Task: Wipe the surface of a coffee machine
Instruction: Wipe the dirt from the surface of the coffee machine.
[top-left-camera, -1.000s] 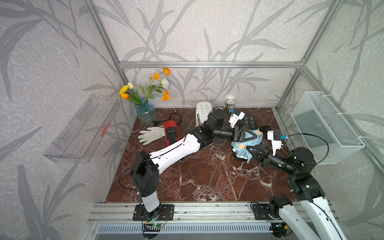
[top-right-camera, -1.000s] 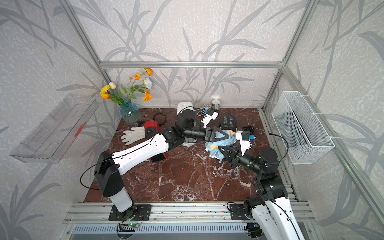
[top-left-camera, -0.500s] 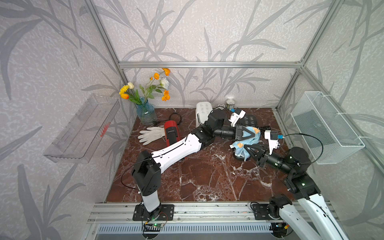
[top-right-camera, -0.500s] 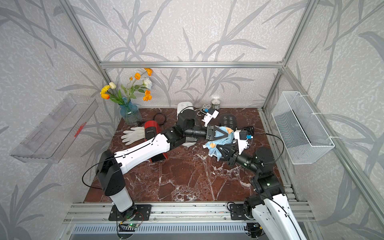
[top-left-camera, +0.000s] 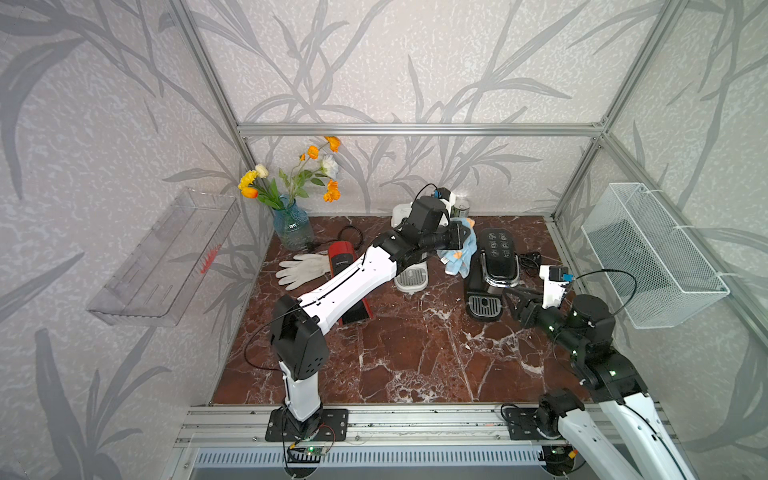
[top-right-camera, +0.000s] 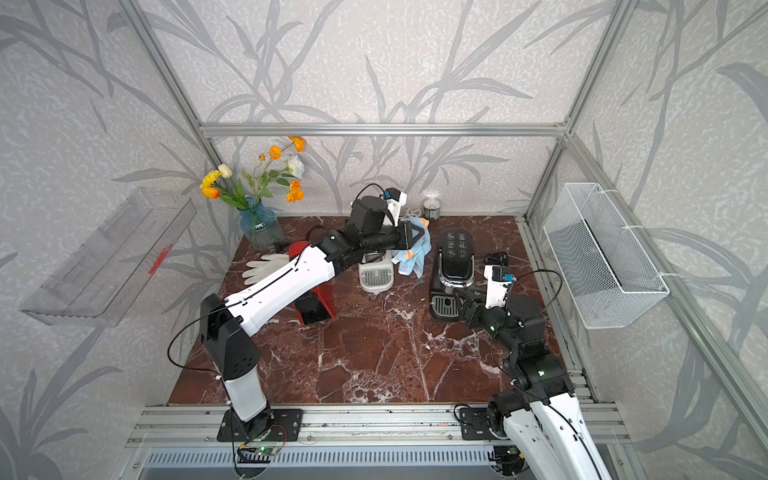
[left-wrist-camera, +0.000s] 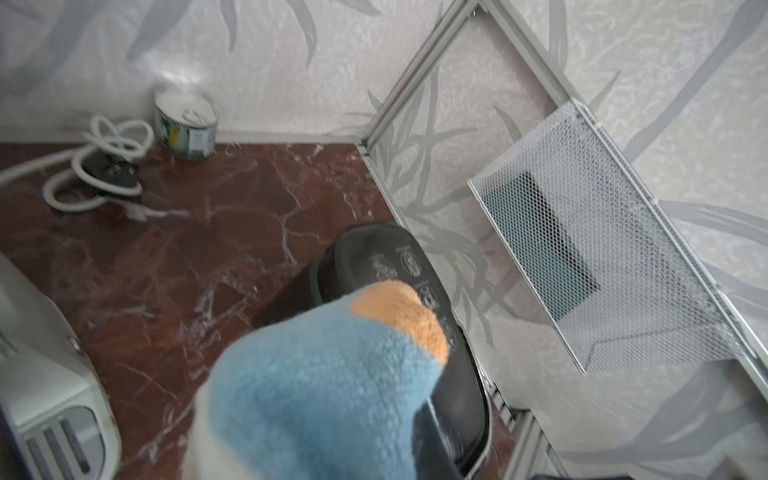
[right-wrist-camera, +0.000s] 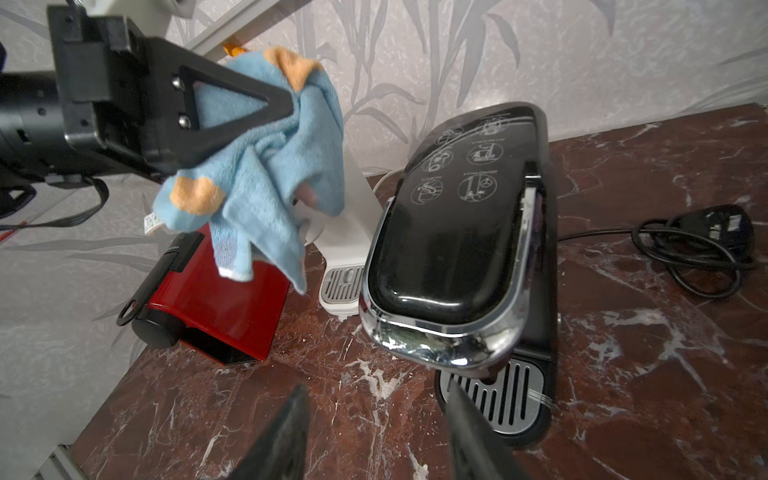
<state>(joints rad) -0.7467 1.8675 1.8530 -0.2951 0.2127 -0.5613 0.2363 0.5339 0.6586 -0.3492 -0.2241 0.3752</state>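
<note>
The left arm and right arm have white shells on the long links and black joint housings. The left gripper is matte black; its fingers are open triangular frames with two silver screws at the base. Just behind the right gripper sits a white camera block with a blue plug and a thin black cable looping back.

This is a lab robot cell dressed like a home: an aluminium frame holds leaf-patterned wallpaper panels around a central marble-look tabletop. A mounting rail runs along the lower edge, with a flower vase and a black coffee machine mid-frame.
</note>
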